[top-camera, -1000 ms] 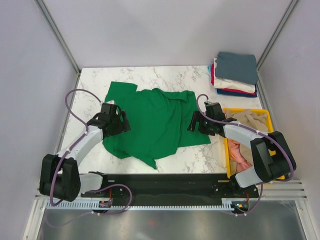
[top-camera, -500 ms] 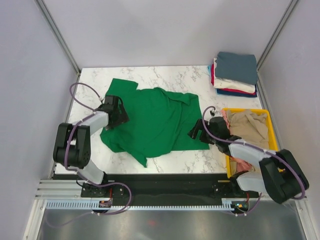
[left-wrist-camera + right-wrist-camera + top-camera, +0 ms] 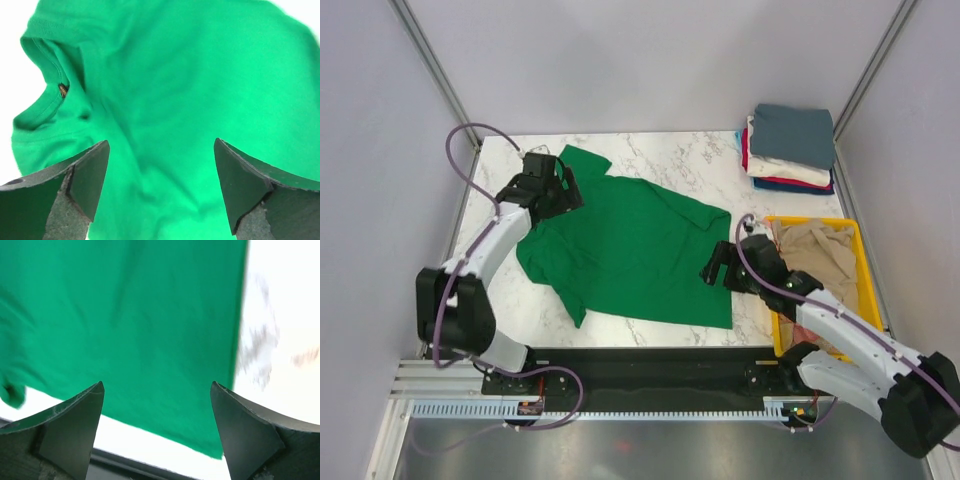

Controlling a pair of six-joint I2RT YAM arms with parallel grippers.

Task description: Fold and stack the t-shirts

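The green t-shirt point(image 3: 630, 250) now lies flatter and wider. The left gripper point(image 3: 548, 185) has moved farther away, to its far left corner. The right gripper point(image 3: 720, 268) has come nearer.

I count one bright green cotton t-shirt point(image 3: 630, 255), one pile of folded t-shirts point(image 3: 790, 150) — and one yellow plastic rectangular bin point(image 3: 820, 219).

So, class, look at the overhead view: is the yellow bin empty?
No, the bin holds a crumpled beige shirt.
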